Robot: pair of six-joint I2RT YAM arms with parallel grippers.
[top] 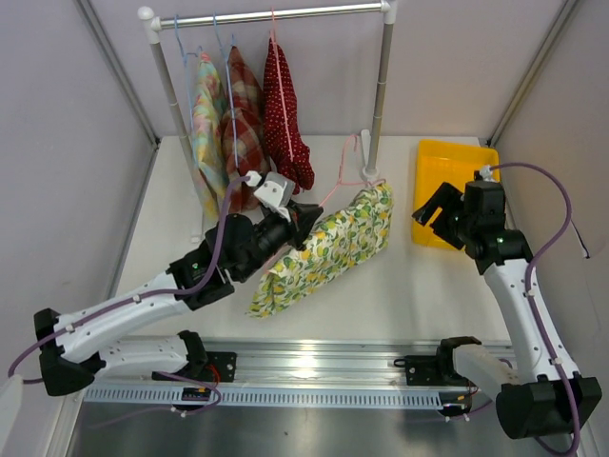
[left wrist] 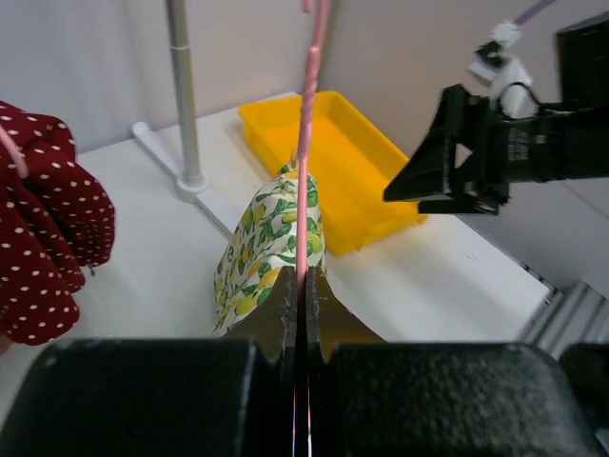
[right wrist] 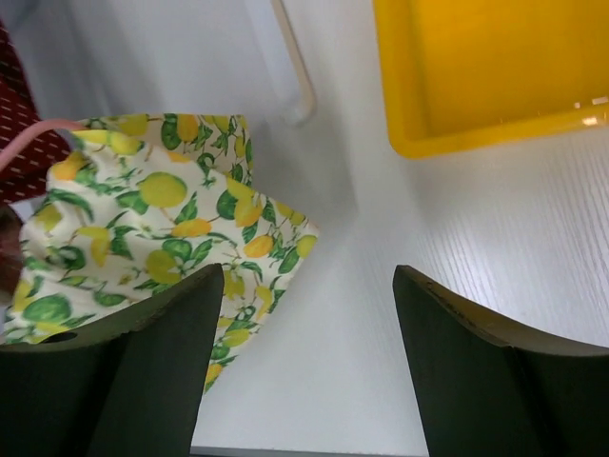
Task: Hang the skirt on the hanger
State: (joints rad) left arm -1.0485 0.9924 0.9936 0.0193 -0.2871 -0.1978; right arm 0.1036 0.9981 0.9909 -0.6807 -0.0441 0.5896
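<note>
- Nearest to me, the left arm goes out from its base at the near-left corner, raised and stretched, diagonally toward the middle of the table (top: 419, 295). The left gripper (top: 301, 224) ends at the left long edge of the skirt (top: 328, 249).
- The left wrist view shows what the top view hides: the jaws are pressed together on the thin pink wire of the hanger (left wrist: 306, 143). The wire runs straight up from the pinch and out of the top of that picture.
- The skirt, in a lemon print, hangs from the hanger above the middle of the table. Its long axis is diagonal, from a near-left end to a far-right end, and the far end points at the foot of the rack's right post.
- Only the top view shows the hanger's hook. It is up in the air just past the skirt's far end, beside the post.
- The right arm rises from the near-right corner with a bent elbow, the wrist turned leftward. The right gripper (top: 430, 217) hangs over the table between the skirt's far end and the yellow tray (top: 457, 157).
- The right wrist camera makes it plain — the fingers (right wrist: 143, 371) stand wide apart and hold nothing, with bare table between them. The skirt's corner is on the left of that view and the tray's corner at upper right.
- Farthest away stands the rack (top: 276, 15), where three garments hang at the left part of the rail. The red dotted one (top: 285, 114) is closest to the left gripper.
</note>
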